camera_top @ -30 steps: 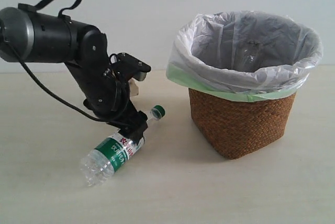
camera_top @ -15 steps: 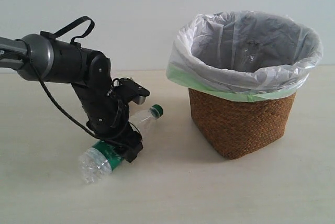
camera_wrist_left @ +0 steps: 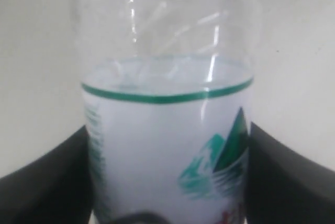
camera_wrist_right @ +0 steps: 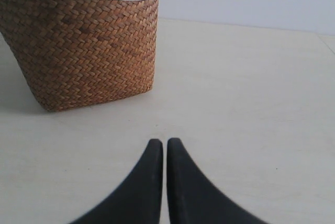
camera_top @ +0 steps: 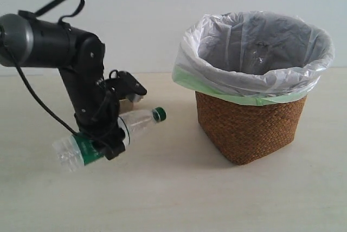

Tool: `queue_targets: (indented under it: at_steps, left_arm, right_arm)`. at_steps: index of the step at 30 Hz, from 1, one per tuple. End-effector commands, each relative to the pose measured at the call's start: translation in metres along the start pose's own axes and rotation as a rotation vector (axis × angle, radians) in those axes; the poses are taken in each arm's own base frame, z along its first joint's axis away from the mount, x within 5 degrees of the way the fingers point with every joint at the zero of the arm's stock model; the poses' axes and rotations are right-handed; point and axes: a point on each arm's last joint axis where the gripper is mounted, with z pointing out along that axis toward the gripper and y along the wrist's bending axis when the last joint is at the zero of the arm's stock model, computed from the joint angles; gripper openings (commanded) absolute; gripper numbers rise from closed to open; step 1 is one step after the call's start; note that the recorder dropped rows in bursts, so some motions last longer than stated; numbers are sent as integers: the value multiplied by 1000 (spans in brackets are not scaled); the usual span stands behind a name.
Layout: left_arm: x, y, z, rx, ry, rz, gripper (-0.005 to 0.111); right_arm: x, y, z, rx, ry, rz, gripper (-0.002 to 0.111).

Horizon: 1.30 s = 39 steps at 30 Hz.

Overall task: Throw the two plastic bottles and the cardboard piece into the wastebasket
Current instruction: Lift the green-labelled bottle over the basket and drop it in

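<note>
Over on the left of the worktop (camera_top: pixel 217 199), one arm is in play, and its left fingers (camera_top: pixel 112 148) are clamped around one bottle (camera_top: pixel 135 122), gripping it at the green and white label (camera_wrist_left: pixel 167 150). That bottle is held aslant, green cap (camera_top: pixel 159 114) higher and pointing towards the basket (camera_top: pixel 249 129), clear base lower on the far side of the grip; I cannot tell whether the base touches the worktop. Up close in the left wrist view, a black finger sits on each side of the label, pressed right against it. One basket stands on the right, well apart from the bottle, upright, brown wicker, with one pale liner (camera_top: pixel 217 80) folded over the rim. Inside it, low against the back of the liner, there is a second bottle (camera_top: pixel 259 56), or what looks like one, faint and clear, so that makes two bottles counted. Across at the right arm, the right fingers (camera_wrist_right: pixel 154 182) are pressed together with nothing between them, hovering over bare worktop near the basket.
</note>
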Motion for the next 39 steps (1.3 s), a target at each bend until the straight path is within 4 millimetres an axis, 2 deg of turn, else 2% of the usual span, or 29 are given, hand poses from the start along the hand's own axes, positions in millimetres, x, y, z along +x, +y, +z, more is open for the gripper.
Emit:
queue_targets:
  at_steps: [1, 4, 8, 13, 17, 22, 26, 29, 32, 34, 35, 37, 39]
  left_arm:
    - [13, 12, -57, -174, -26, 20, 4]
    - [30, 26, -97, -374, 4, -13, 4]
    - [58, 48, -144, -639, 10, -150, 4]
    - [88, 70, -187, -852, -95, -416, 4]
    - [104, 78, -205, -929, -174, -585, 4]
    - [104, 81, -201, -923, -168, -596, 4]
    - [96, 80, -188, -847, -191, -600, 4]
    - [85, 78, -170, -737, -200, -600, 4]
    - [65, 70, -142, -516, -234, -526, 4]
    - [43, 53, -128, -293, -325, -460, 4]
    - [29, 43, -129, -196, -404, -410, 4]
    - [0, 29, -148, -55, -619, -400, 4]
    - [-29, 13, -185, 56, -883, -357, 14]
  right_arm:
    - [-1, 0, 0, 6, -10, 1, 0]
    - [-1, 0, 0, 6, -10, 1, 0]
    - [-1, 0, 0, 5, -10, 3, 0]
    - [-1, 0, 0, 5, -10, 3, 0]
    - [-1, 0, 0, 5, -10, 3, 0]
    - [-1, 0, 0, 5, -10, 3, 0]
    - [-1, 0, 0, 5, -10, 3, 0]
    - [-1, 0, 0, 5, -10, 3, 0]
    - [-1, 0, 0, 5, -10, 3, 0]
    - [-1, 0, 0, 5, -10, 3, 0]
    - [-1, 0, 0, 5, -10, 3, 0]
    - [-1, 0, 0, 5, -10, 3, 0]
    - [-1, 0, 0, 5, -10, 3, 0]
